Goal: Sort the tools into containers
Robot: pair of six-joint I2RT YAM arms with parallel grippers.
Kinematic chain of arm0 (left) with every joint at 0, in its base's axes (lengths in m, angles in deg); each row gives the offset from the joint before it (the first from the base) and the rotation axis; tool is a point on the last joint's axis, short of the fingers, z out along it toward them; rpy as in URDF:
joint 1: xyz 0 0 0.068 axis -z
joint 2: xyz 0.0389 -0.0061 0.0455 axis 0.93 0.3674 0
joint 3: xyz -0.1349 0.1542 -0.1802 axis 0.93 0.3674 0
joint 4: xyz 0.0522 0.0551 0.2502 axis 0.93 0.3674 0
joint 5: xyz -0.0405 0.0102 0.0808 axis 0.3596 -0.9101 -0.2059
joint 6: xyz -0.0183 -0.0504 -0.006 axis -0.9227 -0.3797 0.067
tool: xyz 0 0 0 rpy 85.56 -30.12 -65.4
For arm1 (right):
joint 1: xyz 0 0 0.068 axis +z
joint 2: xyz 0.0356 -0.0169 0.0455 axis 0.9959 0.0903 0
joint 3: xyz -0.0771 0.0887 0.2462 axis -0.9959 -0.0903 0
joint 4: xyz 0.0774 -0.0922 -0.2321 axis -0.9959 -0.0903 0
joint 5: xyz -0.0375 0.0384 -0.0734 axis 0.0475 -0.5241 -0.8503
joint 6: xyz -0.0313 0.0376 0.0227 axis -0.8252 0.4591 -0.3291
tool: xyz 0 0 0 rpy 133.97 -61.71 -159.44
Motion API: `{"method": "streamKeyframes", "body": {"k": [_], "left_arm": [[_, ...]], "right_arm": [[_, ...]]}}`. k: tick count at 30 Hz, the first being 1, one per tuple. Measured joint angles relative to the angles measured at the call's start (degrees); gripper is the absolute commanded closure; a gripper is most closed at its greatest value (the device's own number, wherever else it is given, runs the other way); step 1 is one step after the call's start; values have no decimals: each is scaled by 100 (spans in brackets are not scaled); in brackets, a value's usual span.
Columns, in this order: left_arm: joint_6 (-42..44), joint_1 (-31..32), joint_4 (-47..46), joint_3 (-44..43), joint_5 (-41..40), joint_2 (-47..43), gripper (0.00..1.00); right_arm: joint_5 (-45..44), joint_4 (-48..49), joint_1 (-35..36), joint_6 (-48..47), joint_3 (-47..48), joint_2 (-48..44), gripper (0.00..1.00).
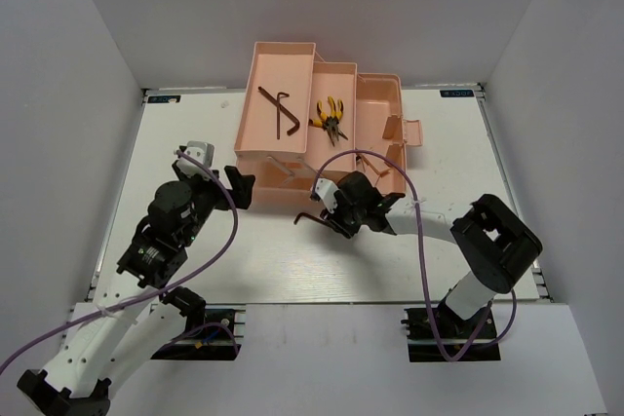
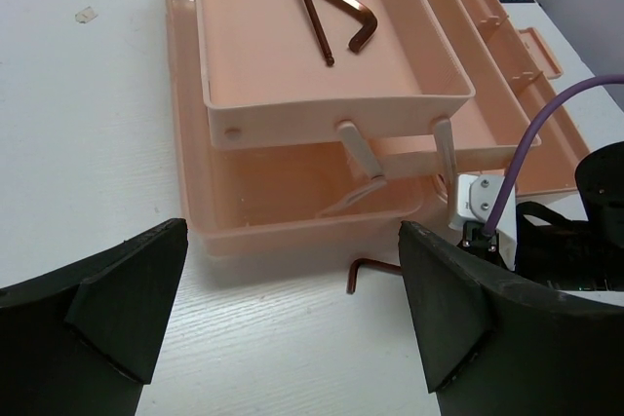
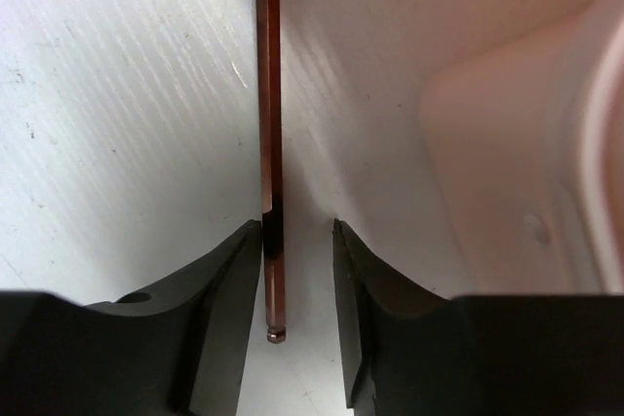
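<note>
The salmon-pink toolbox [image 1: 255, 102] stands open at the table's back. Two dark brown hex keys [image 1: 281, 112] lie crossed in its top left tray, also in the left wrist view [image 2: 322, 7]. Yellow-handled pliers [image 1: 330, 119] lie in the middle tray. A third hex key [image 1: 310, 220] lies on the table in front of the box, seen too in the left wrist view [image 2: 370, 265]. My right gripper [image 3: 297, 270] is low over it, jaws either side of its long shank [image 3: 270, 94], with a gap at the right finger. My left gripper [image 2: 292, 309] is wide open and empty, left of the key. No screwdrivers show.
The toolbox's lower front wall [image 2: 312, 226] stands just beyond the key, and its pink side [image 3: 487, 94] is close on my right gripper's right. The right arm's purple cable [image 1: 390, 168] loops over the box's front. The lid flap with latch [image 1: 405, 133] hangs at the right.
</note>
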Motion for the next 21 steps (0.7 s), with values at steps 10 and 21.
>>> {"method": "streamKeyframes", "body": {"k": [10, 21], "left_arm": [[2, 0, 20, 0, -76, -101, 1], [2, 0, 46, 0, -173, -129, 1]], "right_arm": [[-151, 188, 107, -72, -190, -105, 100], [1217, -1609, 201, -774, -302, -960, 100]]}}
